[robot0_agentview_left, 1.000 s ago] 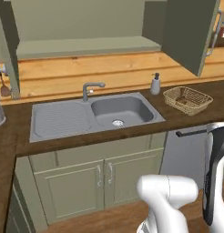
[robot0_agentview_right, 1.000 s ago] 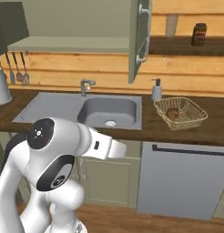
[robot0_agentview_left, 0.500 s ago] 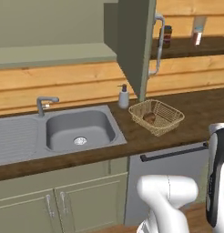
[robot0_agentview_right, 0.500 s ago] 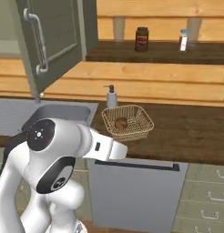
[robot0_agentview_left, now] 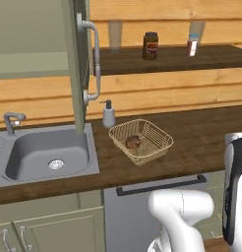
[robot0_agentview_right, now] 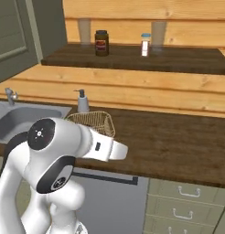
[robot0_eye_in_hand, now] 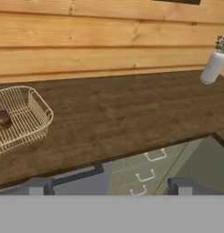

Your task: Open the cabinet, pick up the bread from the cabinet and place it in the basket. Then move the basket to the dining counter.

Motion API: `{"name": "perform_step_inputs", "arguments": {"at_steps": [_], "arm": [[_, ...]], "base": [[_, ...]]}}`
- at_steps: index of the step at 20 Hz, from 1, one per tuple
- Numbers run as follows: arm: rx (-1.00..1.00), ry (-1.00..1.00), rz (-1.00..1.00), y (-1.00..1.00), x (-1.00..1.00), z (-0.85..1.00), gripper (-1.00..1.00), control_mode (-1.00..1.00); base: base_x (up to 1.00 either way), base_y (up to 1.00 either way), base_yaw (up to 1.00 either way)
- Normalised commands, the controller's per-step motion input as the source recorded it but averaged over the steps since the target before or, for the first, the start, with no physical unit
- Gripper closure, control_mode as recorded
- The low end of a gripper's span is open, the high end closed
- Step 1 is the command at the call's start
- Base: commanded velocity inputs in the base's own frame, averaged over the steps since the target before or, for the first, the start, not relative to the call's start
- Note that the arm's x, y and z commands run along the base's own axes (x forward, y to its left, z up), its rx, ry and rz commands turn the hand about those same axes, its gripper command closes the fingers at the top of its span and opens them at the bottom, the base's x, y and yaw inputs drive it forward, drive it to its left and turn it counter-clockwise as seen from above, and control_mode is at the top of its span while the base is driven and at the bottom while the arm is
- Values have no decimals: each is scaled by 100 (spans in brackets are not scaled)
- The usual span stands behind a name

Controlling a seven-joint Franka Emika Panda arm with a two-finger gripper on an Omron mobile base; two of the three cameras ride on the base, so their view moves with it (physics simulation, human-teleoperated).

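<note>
**Bread in, basket still to move**

The cabinet (robot0_agentview_left: 39,64) door hangs open and the bread (robot0_agentview_left: 133,142) already lies in the basket (robot0_agentview_left: 141,141) on the worktop beside the sink (robot0_agentview_left: 44,155). The gripper (robot0_eye_in_hand: 109,184) is spread wide, holding nothing. A soap bottle (robot0_agentview_left: 108,114) stands just behind the basket; carrying it to the dining counter remains.

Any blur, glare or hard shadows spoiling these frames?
Left base view: even light, no glare, basket and bread soft but readable. Right base view: arm hides most of the basket. Hand view: bread cut by the edge; vase slightly blurred.
</note>
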Motion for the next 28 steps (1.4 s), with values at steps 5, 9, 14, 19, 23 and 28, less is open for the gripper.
{"name": "perform_step_inputs", "arguments": {"at_steps": [5, 9, 14, 19, 23, 28], "arm": [[0, 0, 0, 0, 0, 0, -100, 100], [0, 0, 0, 0, 0, 0, -100, 100], [0, 0, 0, 0, 0, 0, -100, 100], [18, 8, 0, -1, 1, -1, -100, -100], [45, 22, -8, 20, 6, 12, -100, -100], [38, 30, -13, 59, 50, 6, -100, -100]], "base": [[46, -27, 9], [4, -19, 13], [3, -21, 11], [0, -5, 0], [0, 0, 0], [0, 0, 0]]}}
